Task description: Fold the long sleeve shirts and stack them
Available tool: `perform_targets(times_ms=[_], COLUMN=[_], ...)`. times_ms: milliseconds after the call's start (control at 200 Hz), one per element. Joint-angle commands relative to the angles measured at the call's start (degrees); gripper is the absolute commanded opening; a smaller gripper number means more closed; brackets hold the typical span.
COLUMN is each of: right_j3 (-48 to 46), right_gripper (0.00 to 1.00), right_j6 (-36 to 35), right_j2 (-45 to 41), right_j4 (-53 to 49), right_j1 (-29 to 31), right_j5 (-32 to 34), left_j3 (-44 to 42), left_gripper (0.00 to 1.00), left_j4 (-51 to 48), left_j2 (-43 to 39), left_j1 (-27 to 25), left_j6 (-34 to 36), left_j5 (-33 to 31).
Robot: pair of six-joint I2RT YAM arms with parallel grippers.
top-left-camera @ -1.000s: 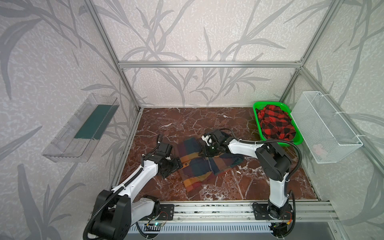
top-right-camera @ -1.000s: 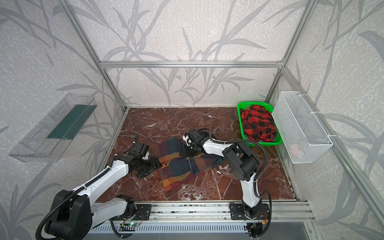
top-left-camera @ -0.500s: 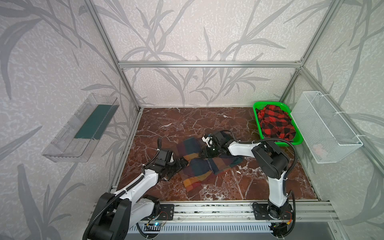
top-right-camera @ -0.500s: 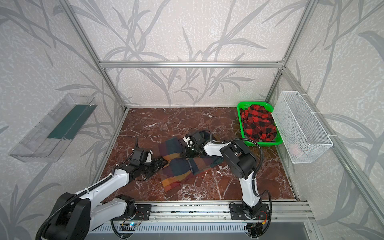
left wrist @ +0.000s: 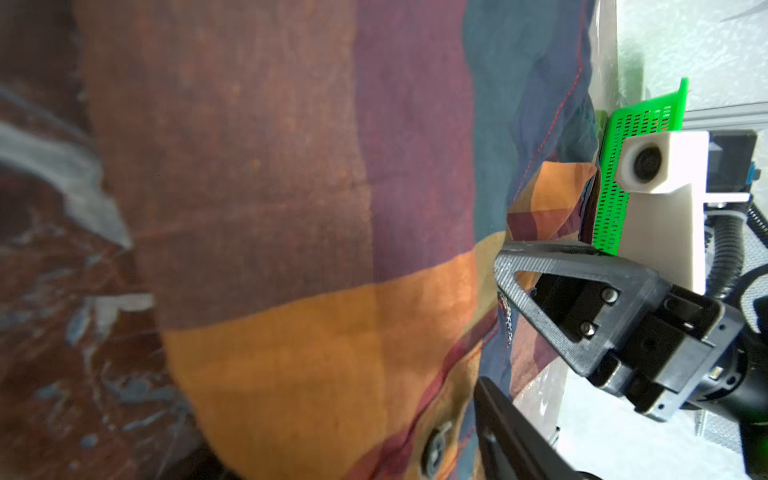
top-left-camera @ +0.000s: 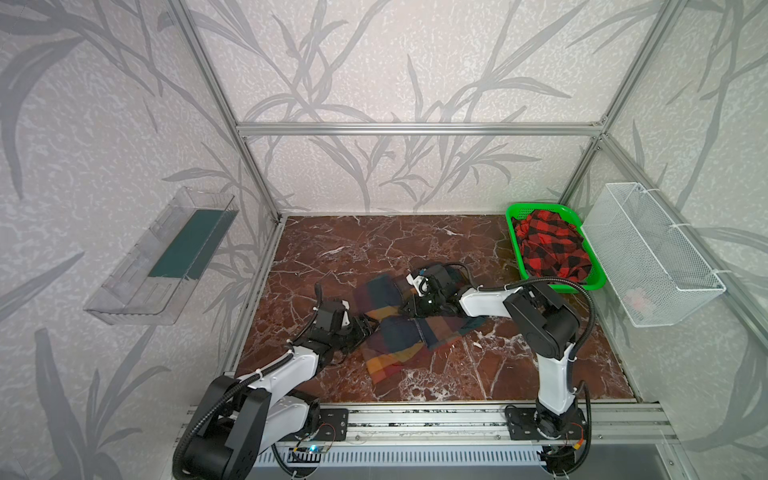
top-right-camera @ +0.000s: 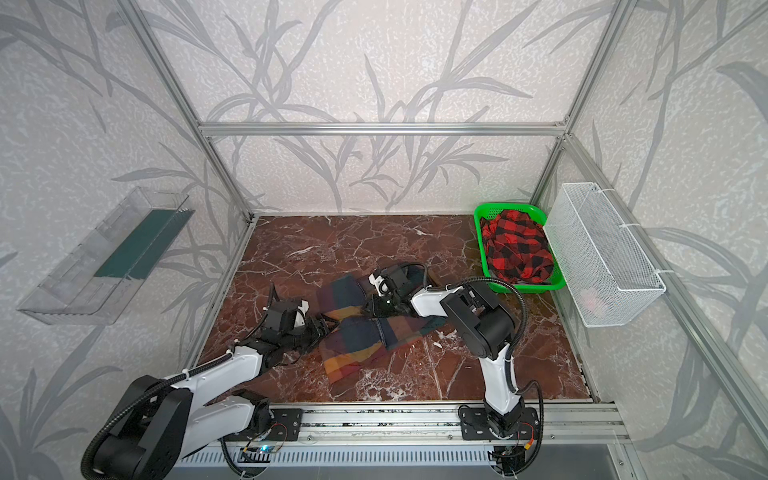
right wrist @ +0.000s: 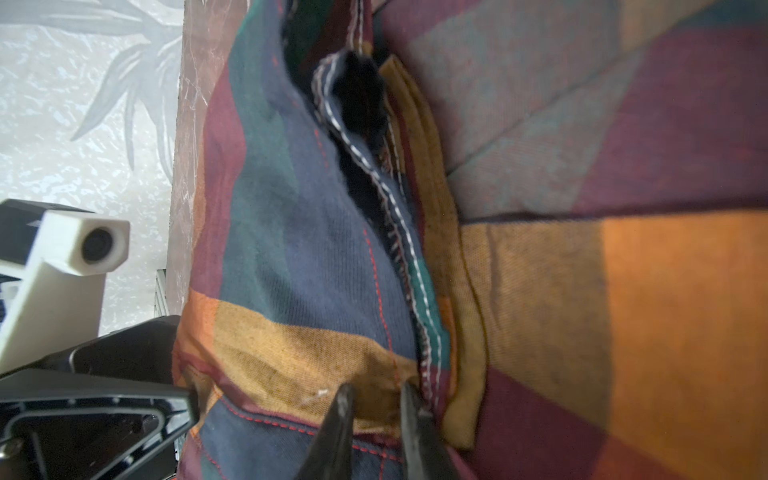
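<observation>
The block-plaid shirt (top-left-camera: 399, 336) lies crumpled mid-worktop (top-left-camera: 374, 245), toward the front edge. The right gripper (right wrist: 376, 411) is open over an orange fold of it. The left gripper (top-left-camera: 365, 326) sits at the shirt's left edge; its jaws are apart. The red-and-black check shirt (top-left-camera: 550, 249) fills the green basket (top-left-camera: 540, 205) at the far right corner.

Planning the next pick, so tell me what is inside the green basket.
A crumpled red-and-black check shirt fills most of the green basket. Anything beneath the shirt, and the basket floor, is covered.
</observation>
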Motion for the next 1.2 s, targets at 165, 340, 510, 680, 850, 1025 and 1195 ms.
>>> perform_targets(times_ms=[165, 340, 510, 680, 850, 1025, 1195], right_j3=[-4.54, -5.87, -7.45, -8.79, -6.90, -6.68, -6.72], right_gripper=[0.22, 0.21, 0.21, 0.22, 0.26, 0.27, 0.27], right_j6=[2.40, 3.83, 5.79, 5.87, 3.86, 4.45, 5.34], right_j2=[1.15, 0.82, 0.88, -3.75, -8.78, -11.52, -11.02], right_j4=[-5.39, -3.51, -0.98, -1.31, -6.31, -6.70, -4.95], right_j1=[0.85, 2.30, 4.01, 3.94, 3.50, 3.37, 3.39], right_j5=[2.06, 2.16, 1.94, 1.27, 0.76, -1.00, -2.07], left_j3=[-1.15, 0.96, 2.63, 6.20, 12.85, 20.82, 26.94], left_gripper=[0.36, 0.19, 0.00, 0.00, 0.00, 0.00, 0.00], left_j4=[-5.44, -5.67, -5.94, -16.92, -34.91, -47.82, -54.20], left_j2=[-2.19, -0.89, -0.97, -6.80, -10.84, -7.32, -3.09], left_j1=[-0.54, -0.54, -0.45, -0.45, -0.33, -0.34, -0.37], left_j6=[-0.58, -0.31, -0.74, 1.61, 6.40, 11.89, 15.41], left_j5=[-1.45, -2.33, -3.13, -8.33, -16.74, -19.00, -19.65])
